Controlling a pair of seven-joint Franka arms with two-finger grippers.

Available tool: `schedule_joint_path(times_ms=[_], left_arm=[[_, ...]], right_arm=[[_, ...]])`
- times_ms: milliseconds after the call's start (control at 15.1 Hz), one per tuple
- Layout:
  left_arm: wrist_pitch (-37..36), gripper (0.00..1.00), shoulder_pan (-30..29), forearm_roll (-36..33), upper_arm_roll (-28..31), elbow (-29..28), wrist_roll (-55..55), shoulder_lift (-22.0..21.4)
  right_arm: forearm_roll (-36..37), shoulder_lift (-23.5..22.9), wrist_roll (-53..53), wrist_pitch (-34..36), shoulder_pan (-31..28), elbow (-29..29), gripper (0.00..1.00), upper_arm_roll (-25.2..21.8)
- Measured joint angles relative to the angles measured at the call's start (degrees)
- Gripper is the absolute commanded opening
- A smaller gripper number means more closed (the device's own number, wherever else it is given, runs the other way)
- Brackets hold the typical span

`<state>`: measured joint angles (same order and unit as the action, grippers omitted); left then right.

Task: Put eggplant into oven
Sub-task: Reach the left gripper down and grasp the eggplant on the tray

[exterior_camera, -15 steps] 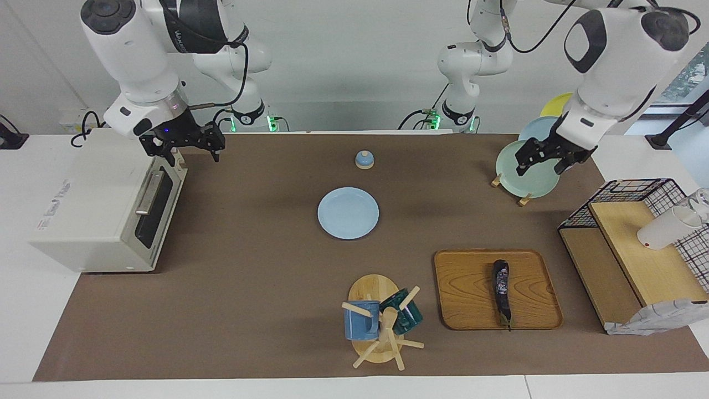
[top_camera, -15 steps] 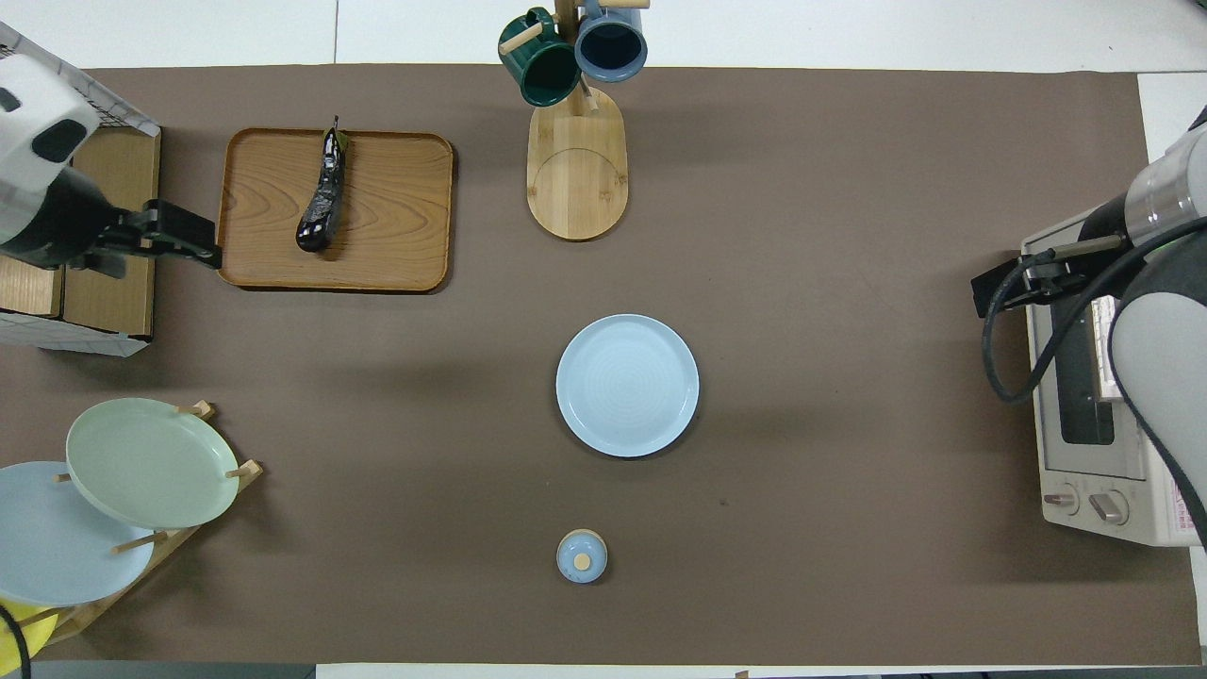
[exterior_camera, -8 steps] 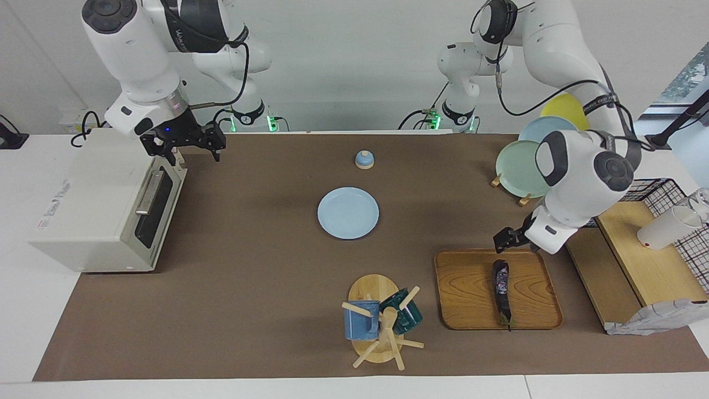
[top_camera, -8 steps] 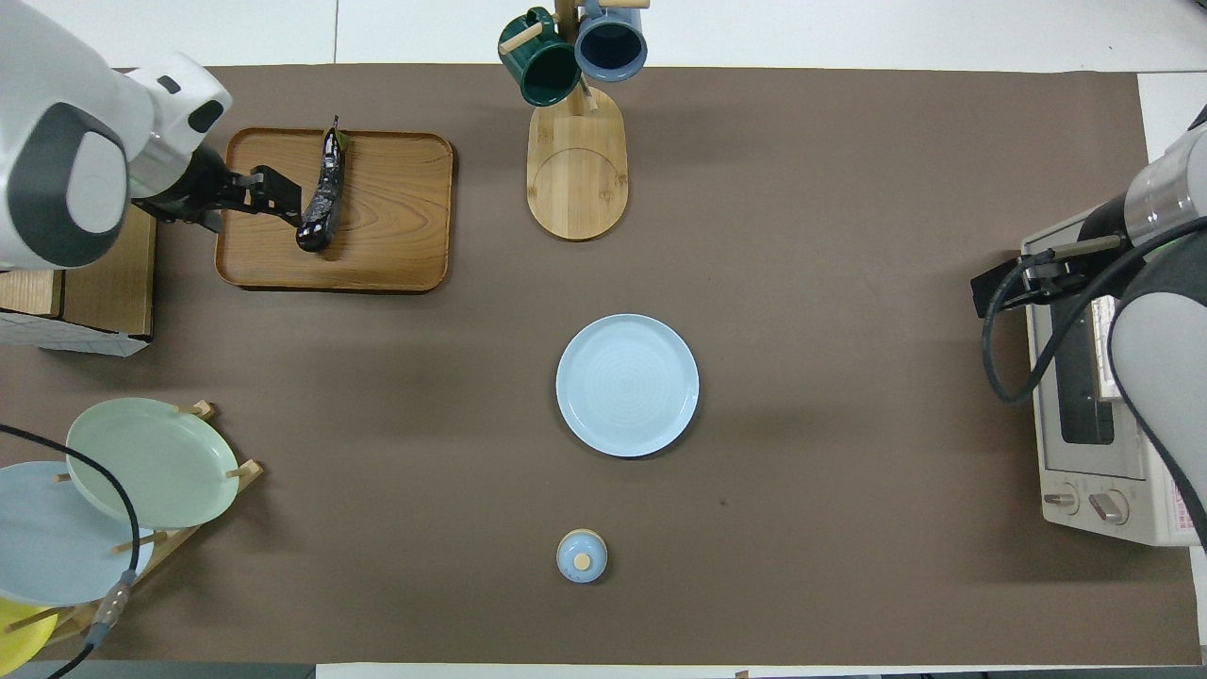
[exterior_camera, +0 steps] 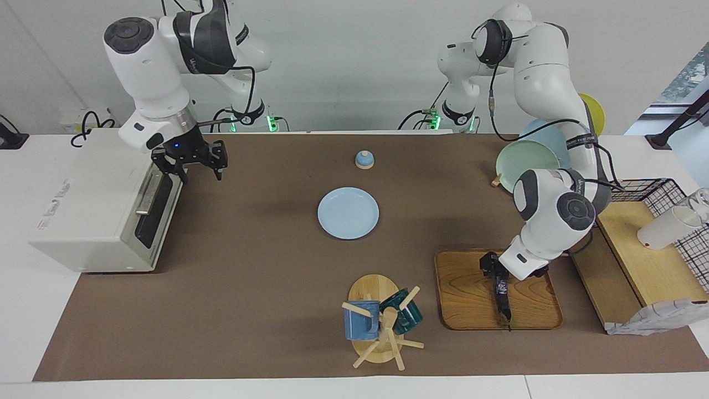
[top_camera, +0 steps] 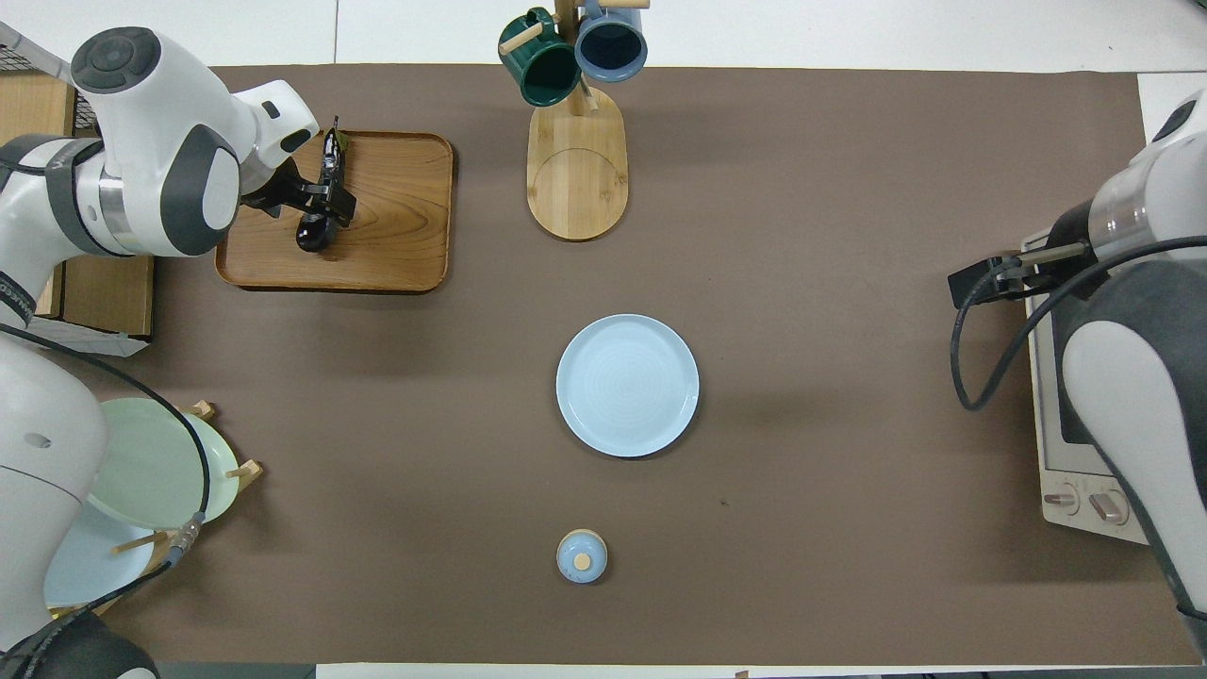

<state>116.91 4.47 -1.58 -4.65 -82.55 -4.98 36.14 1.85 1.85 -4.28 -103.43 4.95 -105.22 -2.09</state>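
Observation:
The eggplant (exterior_camera: 503, 297) lies dark and glossy on a wooden tray (exterior_camera: 465, 288) toward the left arm's end of the table; it also shows in the overhead view (top_camera: 315, 232). My left gripper (exterior_camera: 494, 270) is low over the eggplant's end nearer to the robots, open, with a finger (top_camera: 341, 201) on each side of it. The off-white oven (exterior_camera: 88, 205) stands at the right arm's end with its door shut. My right gripper (exterior_camera: 192, 163) is open and empty, in front of the door's top edge near the bar handle (exterior_camera: 148, 194).
A light blue plate (exterior_camera: 348, 213) lies mid-table, with a small blue lid (exterior_camera: 364, 159) nearer to the robots. A mug tree (exterior_camera: 382, 324) stands beside the tray. A plate rack (exterior_camera: 523, 160) and a black wire-and-wood rack (exterior_camera: 637, 249) holding a white cup (exterior_camera: 664, 228) stand at the left arm's end.
My left arm has swung from high beside the tray down onto the tray, with its gripper now around the eggplant. My right gripper has shifted slightly along the oven's front. The eggplant has not moved.

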Motion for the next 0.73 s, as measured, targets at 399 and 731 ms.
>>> schedule_joint_path(times_ms=[399, 731], left_arm=[[2.80, 0.80, 0.30, -0.02, 0.00, -3.28, -0.25, -0.49], [2.74, 0.00, 0.31, -0.04, 0.00, -3.45, -0.32, -1.08]], right_arm=[[8.21, 2.32, -1.79, -3.15, -6.35, -6.38, 0.00, -0.28], [12.36, 2.22, -1.92, -7.73, -8.80, -10.13, 0.00, -0.32]])
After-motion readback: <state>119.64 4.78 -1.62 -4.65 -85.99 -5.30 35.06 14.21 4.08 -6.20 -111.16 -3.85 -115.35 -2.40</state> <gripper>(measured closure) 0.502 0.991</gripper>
